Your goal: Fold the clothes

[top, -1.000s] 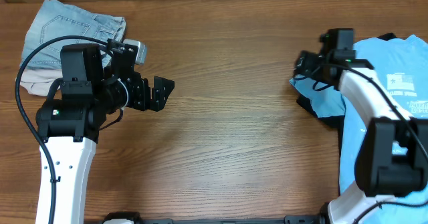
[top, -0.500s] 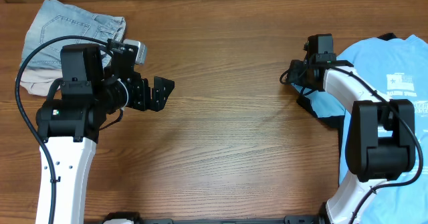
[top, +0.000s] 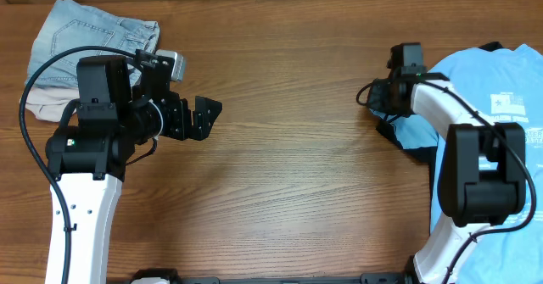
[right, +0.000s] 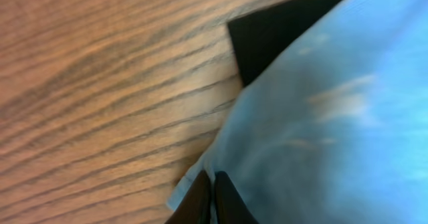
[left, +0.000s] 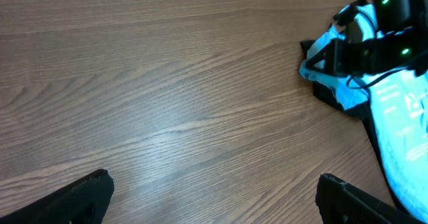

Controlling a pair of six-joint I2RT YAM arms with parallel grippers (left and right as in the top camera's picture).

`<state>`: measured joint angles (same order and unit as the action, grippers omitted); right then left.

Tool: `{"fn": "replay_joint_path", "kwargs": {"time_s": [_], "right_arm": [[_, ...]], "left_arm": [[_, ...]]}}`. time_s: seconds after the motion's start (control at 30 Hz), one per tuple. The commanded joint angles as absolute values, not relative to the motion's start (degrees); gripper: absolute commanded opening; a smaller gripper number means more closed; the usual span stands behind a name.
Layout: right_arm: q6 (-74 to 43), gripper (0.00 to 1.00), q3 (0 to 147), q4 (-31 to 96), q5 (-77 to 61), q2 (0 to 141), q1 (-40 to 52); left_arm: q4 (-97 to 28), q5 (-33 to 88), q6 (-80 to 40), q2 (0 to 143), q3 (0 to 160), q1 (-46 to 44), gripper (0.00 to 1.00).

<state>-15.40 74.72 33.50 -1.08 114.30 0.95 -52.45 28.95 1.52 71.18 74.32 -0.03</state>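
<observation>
While right pincer [right: 212,192] pinches blue T-shirt [top: 501,68] on wood-grain table [top: 297,157], left pincer [left: 212,187] gapes wide.

White print [top: 510,106] on blue T-shirt [top: 499,70] looks illegible.

Wooden table [top: 297,174] bears denim jeans [top: 85,30] — and a sky-blue T-shirt [top: 488,68].

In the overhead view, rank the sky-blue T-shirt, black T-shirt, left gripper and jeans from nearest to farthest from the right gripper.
1. Sky-blue T-shirt, in the fingers of the right gripper.
2. Black T-shirt, peeking out beside it.
3. Left gripper, mid-left.
4. Jeans, far-left corner.
</observation>
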Motion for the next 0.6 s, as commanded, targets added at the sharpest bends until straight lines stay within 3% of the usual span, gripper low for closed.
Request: {"fn": "replay_joint_path", "kwargs": {"time_s": [0.0,0.23,0.57], "right_arm": [[-15.49,0.04,80.90,36.49,0.43,107.26,-2.11],[-15.49,0.04,92.71,47.16,0.36,98.91,-10.68],[-11.31,0.04,96.40,49.28,-5.02,94.87,-19.16]], "left_arm": [[-52.29,28.86,0.64,71.50,75.85,-0.34,1.00],[-51.20,25.93,0.43,71.48,76.14,0.14,1.00],[-51.16,25.98,-2.02,71.46,80.79,4.38,1.00]]}}
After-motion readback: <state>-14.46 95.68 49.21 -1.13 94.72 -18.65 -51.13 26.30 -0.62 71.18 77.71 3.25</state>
